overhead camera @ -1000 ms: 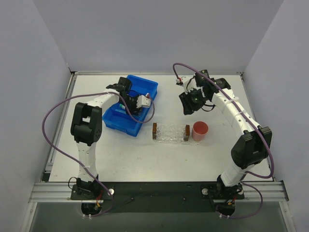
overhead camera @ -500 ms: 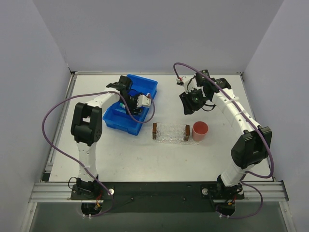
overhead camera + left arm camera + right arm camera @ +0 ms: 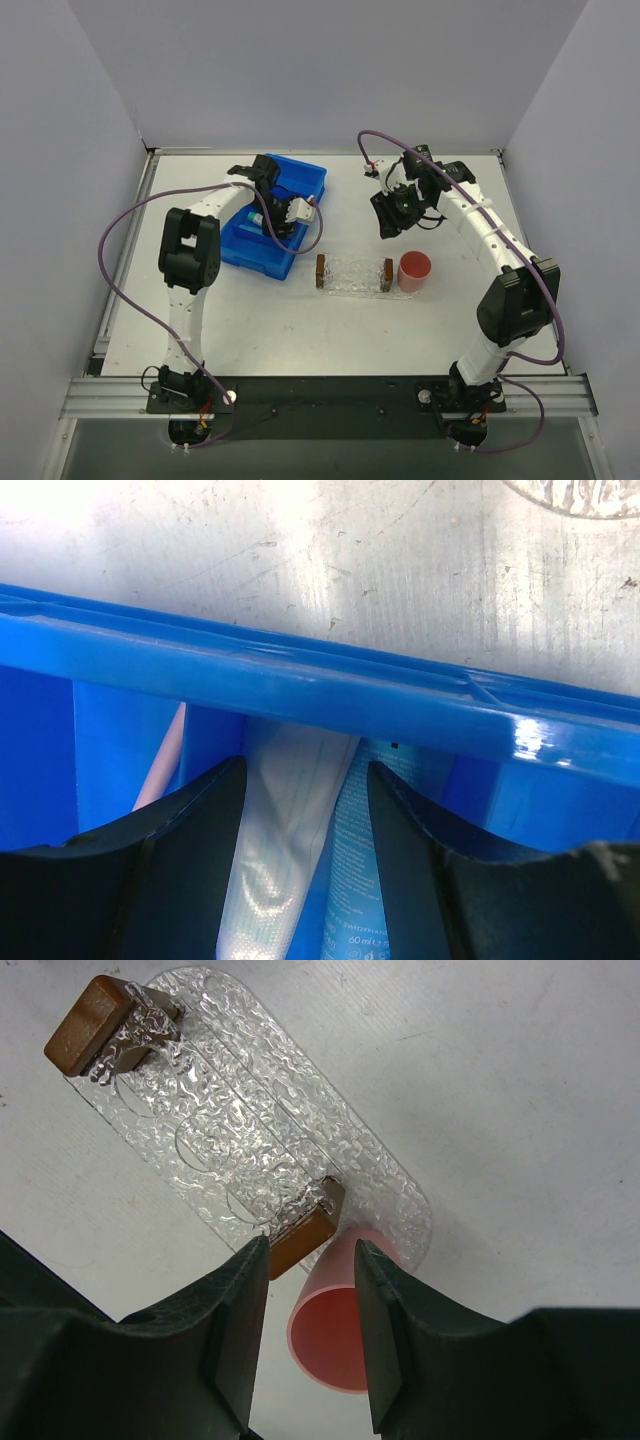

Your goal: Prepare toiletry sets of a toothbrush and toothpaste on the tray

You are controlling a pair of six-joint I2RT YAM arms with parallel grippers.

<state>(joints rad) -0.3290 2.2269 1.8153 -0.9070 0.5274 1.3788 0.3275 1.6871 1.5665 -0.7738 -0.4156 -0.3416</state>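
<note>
Robotics lab test cell, recognisable by plain grey partition walls [image 3: 330, 70] boxing in a scuffed white table [image 3: 300, 325], a metal rail [image 3: 330, 396] along its near edge carrying a left arm [image 3: 187, 250] and a right arm [image 3: 515, 300] of white-and-black robot build, and purple cables [image 3: 101, 255] looping from both.

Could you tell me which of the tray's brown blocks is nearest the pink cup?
The right-hand block in the top view, beside the cup; the left-hand block lies across the tray.
</note>
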